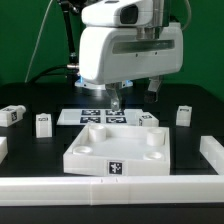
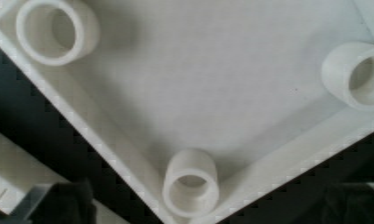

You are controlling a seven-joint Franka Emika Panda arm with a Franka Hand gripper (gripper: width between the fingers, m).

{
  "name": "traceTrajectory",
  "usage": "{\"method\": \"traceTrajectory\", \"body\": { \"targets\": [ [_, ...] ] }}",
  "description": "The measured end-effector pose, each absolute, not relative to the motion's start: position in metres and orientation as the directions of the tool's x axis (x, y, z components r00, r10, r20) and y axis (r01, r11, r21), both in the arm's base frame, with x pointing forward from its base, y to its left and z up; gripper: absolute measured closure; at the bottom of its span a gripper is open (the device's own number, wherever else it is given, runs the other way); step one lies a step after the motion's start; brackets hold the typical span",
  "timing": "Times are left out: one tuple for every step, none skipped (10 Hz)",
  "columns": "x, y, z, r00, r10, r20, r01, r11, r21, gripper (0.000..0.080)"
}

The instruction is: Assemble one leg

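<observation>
Several small white legs with marker tags stand on the black table in the exterior view: two at the left [image 1: 12, 116] [image 1: 43, 123], and two at the right [image 1: 149, 119] [image 1: 184, 114]. The large white tray-like piece [image 1: 90, 152] lies in the middle. My gripper [image 1: 113, 101] hangs over it, away from every leg. In the wrist view the piece [image 2: 202, 100] fills the frame with three round sockets; the gripper [image 2: 189, 212] stands open and empty, with the nearest corner socket [image 2: 189, 182] showing between its fingers. No leg shows in the wrist view.
The marker board [image 1: 95, 116] lies behind the tray-like piece, under the arm. White bars run along the front edge [image 1: 110, 190] and the exterior view's right [image 1: 210, 152] and left [image 1: 3, 148].
</observation>
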State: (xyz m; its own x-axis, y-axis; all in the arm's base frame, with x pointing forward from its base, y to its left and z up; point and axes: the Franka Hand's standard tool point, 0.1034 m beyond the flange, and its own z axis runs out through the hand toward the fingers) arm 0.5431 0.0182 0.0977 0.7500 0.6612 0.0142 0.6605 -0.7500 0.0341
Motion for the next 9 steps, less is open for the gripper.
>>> {"method": "traceTrajectory", "body": {
  "targets": [
    [0.543, 0.018, 0.098, 0.750, 0.661, 0.014, 0.660, -0.750, 0.034, 0.0150],
    [0.543, 0.018, 0.098, 0.750, 0.661, 0.014, 0.660, -0.750, 0.034, 0.0150],
    [0.543, 0.018, 0.098, 0.750, 0.661, 0.014, 0.661, -0.750, 0.034, 0.0150],
    [0.543, 0.018, 0.097, 0.750, 0.662, 0.014, 0.661, -0.750, 0.034, 0.0150],
    [0.543, 0.018, 0.097, 0.750, 0.662, 0.014, 0.661, -0.750, 0.034, 0.0150],
    [0.543, 0.018, 0.097, 0.749, 0.663, 0.013, 0.662, -0.749, 0.033, 0.0150],
    [0.539, 0.018, 0.093, 0.710, 0.704, 0.013, 0.703, -0.710, 0.034, 0.0150],
    [0.531, 0.019, 0.085, 0.643, 0.766, 0.019, 0.765, -0.643, 0.041, 0.0150],
    [0.521, 0.018, 0.078, 0.581, 0.814, 0.010, 0.814, -0.581, 0.033, 0.0150]
  ]
}}
